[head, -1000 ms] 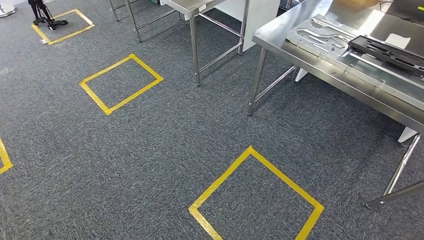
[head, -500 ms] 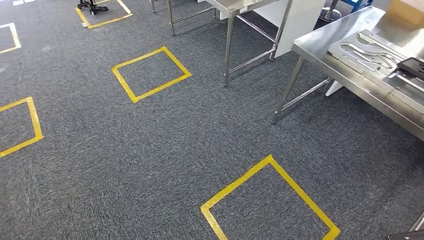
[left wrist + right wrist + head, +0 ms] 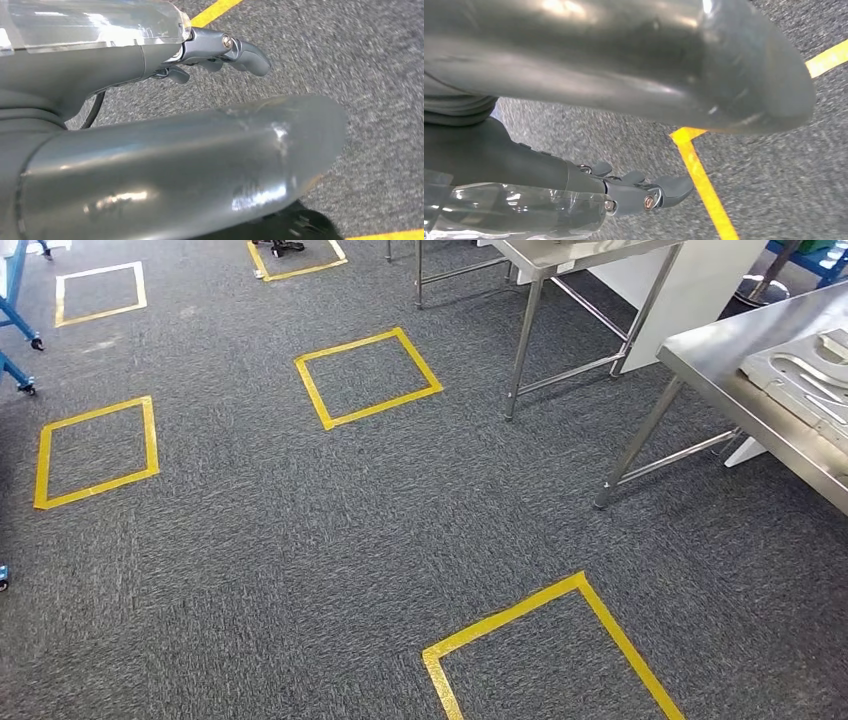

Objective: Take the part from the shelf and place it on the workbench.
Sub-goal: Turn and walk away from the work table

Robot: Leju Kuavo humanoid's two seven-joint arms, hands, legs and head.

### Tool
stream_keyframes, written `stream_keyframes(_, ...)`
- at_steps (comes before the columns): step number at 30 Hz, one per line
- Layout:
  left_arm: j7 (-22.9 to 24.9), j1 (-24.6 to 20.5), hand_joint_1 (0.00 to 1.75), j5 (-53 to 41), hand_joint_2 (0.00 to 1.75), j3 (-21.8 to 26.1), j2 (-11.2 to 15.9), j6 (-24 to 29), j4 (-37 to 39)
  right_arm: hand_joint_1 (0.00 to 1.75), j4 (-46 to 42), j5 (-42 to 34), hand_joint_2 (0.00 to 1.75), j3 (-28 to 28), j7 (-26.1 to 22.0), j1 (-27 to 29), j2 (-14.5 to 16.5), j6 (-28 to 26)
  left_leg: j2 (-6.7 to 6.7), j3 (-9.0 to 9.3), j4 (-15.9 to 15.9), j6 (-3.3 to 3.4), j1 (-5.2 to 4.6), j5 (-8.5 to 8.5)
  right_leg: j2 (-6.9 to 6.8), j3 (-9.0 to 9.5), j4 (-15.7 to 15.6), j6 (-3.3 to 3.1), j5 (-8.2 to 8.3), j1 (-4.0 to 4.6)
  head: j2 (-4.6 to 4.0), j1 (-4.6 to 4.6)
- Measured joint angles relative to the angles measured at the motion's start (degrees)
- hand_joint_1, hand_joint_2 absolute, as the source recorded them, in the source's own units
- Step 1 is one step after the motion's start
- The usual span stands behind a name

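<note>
Both my left hand [image 3: 220,50] and right hand [image 3: 639,192] hang empty, fingers apart, over grey carpet [image 3: 300,540] with yellow tape squares [image 3: 368,376].

A speckled dark grey carpet floor [image 3: 300,540] is marked with bright yellow tape squares [image 3: 368,377]. Shiny silver steel workbenches [image 3: 720,360] stand on it, one carrying a pale grey metal plate with curved cut-outs [image 3: 810,370]. Blue frame legs [image 3: 12,310] show at the floor's far left edge. A white panel [image 3: 690,285] stands behind.
</note>
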Motion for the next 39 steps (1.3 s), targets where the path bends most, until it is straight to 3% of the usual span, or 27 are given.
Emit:
stream_keyframes(2,-0.4,-0.1,0.00,-0.3,0.00,0.1,0.0,-0.3,0.0,0.00,0.0,0.8,0.00,-0.7,-0.4,-0.1,0.0,0.0,1.44,2.79,-5.3,0.58,-0.28,1.63,-0.97,0.14,0.4,0.62,-0.43,0.21,0.00,0.06)
stream_keyframes(3,-0.6,0.0,0.00,-0.4,0.00,0.1,0.0,-0.3,0.0,0.00,0.0,1.1,0.00,-1.1,-0.6,-0.3,0.0,0.1,1.54,2.93,-5.9,0.87,-0.46,1.63,-1.35,0.20,0.5,0.95,-0.51,0.31,0.00,0.10)
stream_keyframes(5,-0.8,0.1,0.00,-0.5,0.00,0.3,0.0,-0.4,0.0,0.00,0.0,1.4,0.00,-1.5,-0.9,-0.6,0.0,0.1,0.46,2.76,-6.2,1.48,-0.45,1.98,-1.74,0.44,0.4,1.65,-0.64,0.18,0.01,0.07)
stream_keyframes(7,-1.0,0.1,0.00,-0.5,0.00,0.4,0.0,-0.4,0.0,0.00,0.0,1.5,0.00,-1.8,-1.1,-0.8,0.0,0.1,-0.56,2.89,-6.7,2.26,-0.24,2.42,0.65,-0.04,2.1,2.32,-2.18,-0.14,0.01,0.22)
stream_keyframes(9,-1.3,0.0,0.00,-0.6,0.00,0.5,0.0,-0.4,0.0,0.00,0.0,1.6,0.00,-2.2,-1.3,-0.7,0.0,0.1,-1.65,2.83,-6.9,2.78,-0.19,2.76,3.86,-2.66,7.9,2.61,-5.78,-0.33,0.01,0.45)
stream_keyframes(11,-2.4,0.0,0.00,-0.7,0.00,0.5,0.0,-0.5,0.0,0.00,-0.1,1.6,0.00,-2.6,-2.3,-0.6,0.0,0.1,-3.02,2.58,-6.9,2.98,-0.34,2.90,4.69,-6.16,14.7,2.63,-8.53,-0.35,0.00,0.49)
stream_keyframes(12,-3.4,0.0,0.00,-0.7,0.00,0.5,0.0,-0.7,0.0,0.00,-0.1,1.7,0.00,-2.8,-3.4,-0.5,0.0,0.1,-3.79,2.56,-6.9,3.00,-0.40,2.93,4.76,-7.02,16.1,2.58,-8.40,-0.34,0.00,0.49)
stream_keyframes(13,-4.7,0.1,0.00,-0.5,0.00,0.5,0.0,-0.9,0.0,0.00,-0.2,1.9,0.00,-3.0,-4.8,-0.4,0.0,0.1,-4.62,2.61,-6.9,2.99,-0.44,2.95,4.89,-6.83,15.3,2.46,-7.03,-0.34,0.00,0.48)
stream_keyframes(14,-6.0,0.2,0.00,-0.4,0.00,0.5,-0.1,-1.2,0.0,0.00,-0.3,2.0,0.00,-3.2,-6.6,-0.3,0.0,0.1,-5.44,2.70,-6.8,2.94,-0.46,2.97,5.28,-5.67,12.5,2.27,-4.84,-0.34,0.00,0.48)
stream_keyframes(16,-9.2,0.2,0.00,0.3,0.00,0.5,-0.5,-2.2,-0.4,0.00,-0.8,2.5,0.00,-3.7,-11.2,0.0,0.1,0.0,-6.96,2.66,-6.7,2.64,-0.47,2.97,8.18,-2.45,4.7,1.69,-0.85,-0.38,0.00,0.46)
stream_keyframes(18,-11.9,0.5,0.00,2.8,0.00,0.1,-1.3,-4.1,-1.9,0.00,-1.6,3.2,0.00,-4.4,-17.2,0.2,0.1,0.1,-8.30,2.19,-6.5,1.94,-0.32,3.09,10.40,-0.98,0.9,1.20,0.30,-0.27,0.01,0.44)
stream_keyframes(20,-13.2,1.5,0.00,7.8,0.00,-2.0,-2.1,-6.3,-4.5,0.00,-3.4,3.8,0.00,-5.5,-22.7,0.0,0.2,1.5,-9.52,1.78,-6.7,1.07,-0.12,3.33,9.55,-0.82,0.5,0.71,0.36,-0.17,0.01,0.40)
stream_keyframes(21,-13.4,2.3,0.00,10.8,0.00,-3.9,-2.4,-6.9,-5.9,0.00,-5.1,4.3,0.00,-6.2,-24.6,0.0,0.3,3.1,-9.03,1.60,-6.4,0.79,-0.13,3.16,8.77,-0.61,0.1,0.37,0.53,-0.24,0.00,0.39)
stream_keyframes(22,-13.6,3.1,0.00,13.5,0.00,-6.2,-2.6,-7.0,-7.2,0.00,-7.4,4.9,0.00,-7.0,-26.0,-0.1,0.6,5.1,-7.74,1.10,-5.4,0.59,-0.21,2.42,7.94,-0.36,-0.3,-0.02,0.70,-0.35,0.01,0.25)
stream_keyframes(24,-13.7,4.4,0.00,17.0,0.00,-11.1,-2.6,-6.3,-9.0,0.00,-12.4,6.2,0.00,-8.7,-27.4,-0.1,1.0,9.5,-4.12,-1.37,-0.1,0.32,-0.28,-0.83,6.04,-0.02,-0.8,-0.57,0.86,-0.32,0.01,-0.07)
stream_keyframes(26,-13.7,5.3,0.00,18.6,0.00,-15.8,-2.5,-4.8,-10.2,0.00,-16.3,7.0,0.00,-10.5,-28.1,-0.5,1.0,11.8,-2.52,-4.76,7.0,-0.03,-0.13,-4.11,4.06,0.00,-0.8,-0.77,0.72,-0.10,0.00,-0.26)
stream_keyframes(27,-13.7,5.7,0.00,19.4,0.00,-18.2,-2.3,-4.0,-10.6,0.00,-17.6,7.2,0.00,-11.4,-28.3,-1.0,0.8,12.4,-2.20,-5.57,8.8,-0.17,-0.05,-4.50,3.09,0.01,-0.8,-0.77,0.62,-0.02,0.00,-0.27)
stream_keyframes(28,-13.7,6.3,0.00,20.1,0.00,-20.6,-2.1,-3.3,-11.0,0.00,-18.6,7.3,0.00,-12.1,-28.5,-1.5,0.4,12.7,-1.92,-5.34,8.7,-0.24,0.01,-3.87,2.24,0.04,-0.7,-0.71,0.50,0.02,0.00,-0.27)
stream_keyframes(29,-13.7,6.9,0.00,20.9,0.00,-23.0,-1.8,-2.7,-11.3,0.00,-19.3,7.4,0.00,-12.7,-28.5,-2.1,-0.1,13.0,-1.46,-3.93,6.3,-0.23,0.06,-2.33,1.50,0.12,-0.6,-0.58,0.35,0.04,0.00,-0.28)
stream_keyframes(30,-13.7,7.4,0.00,21.6,0.00,-25.2,-1.5,-2.0,-11.6,0.00,-19.8,7.4,0.00,-13.2,-28.5,-2.7,-0.6,13.1,-0.47,-1.67,2.4,-0.13,0.06,-0.42,0.83,0.26,-0.4,-0.38,0.13,0.06,0.00,-0.30)
stream_keyframes(32,-13.7,8.0,0.00,23.1,0.00,-29.3,-0.9,-0.4,-11.9,0.00,-20.3,7.5,0.00,-13.8,-28.5,-3.5,-1.7,13.2,1.56,1.98,-4.2,0.44,-0.25,1.85,-0.34,0.51,0.0,0.23,-0.41,0.31,0.01,-0.22)
stream_keyframes(33,-13.7,8.2,0.00,23.9,0.00,-31.4,-0.6,0.3,-12.1,0.00,-20.4,7.5,0.00,-14.0,-28.5,-4.0,-2.4,13.2,2.06,2.72,-5.7,0.77,-0.42,2.16,-0.87,0.62,0.2,0.54,-0.61,0.45,0.01,-0.16)
stream_keyframes(35,-13.8,8.8,0.00,25.0,0.00,-35.0,0.1,1.1,-12.1,0.00,-20.4,7.6,0.00,-14.1,-28.5,-4.9,-3.5,13.2,1.13,2.61,-6.1,1.44,-0.66,2.22,-1.79,0.90,0.1,1.16,-0.75,0.44,0.01,-0.07)
stream_keyframes(37,-13.7,9.3,0.00,25.4,0.00,-37.6,0.7,1.4,-12.1,0.00,-20.4,7.6,0.00,-14.1,-28.5,-5.5,-4.1,13.2,0.08,2.79,-6.7,2.18,-0.57,2.62,-0.69,0.88,0.8,1.84,-1.58,0.08,0.01,-0.01)
stream_keyframes(39,-13.7,9.4,0.00,26.0,0.00,-39.5,1.1,1.8,-12.2,0.00,-20.4,7.6,0.00,-14.2,-28.5,-5.7,-4.8,13.1,-1.09,2.90,-7.1,2.84,-0.41,3.06,2.46,-1.23,5.5,2.29,-4.64,-0.28,0.00,0.20)
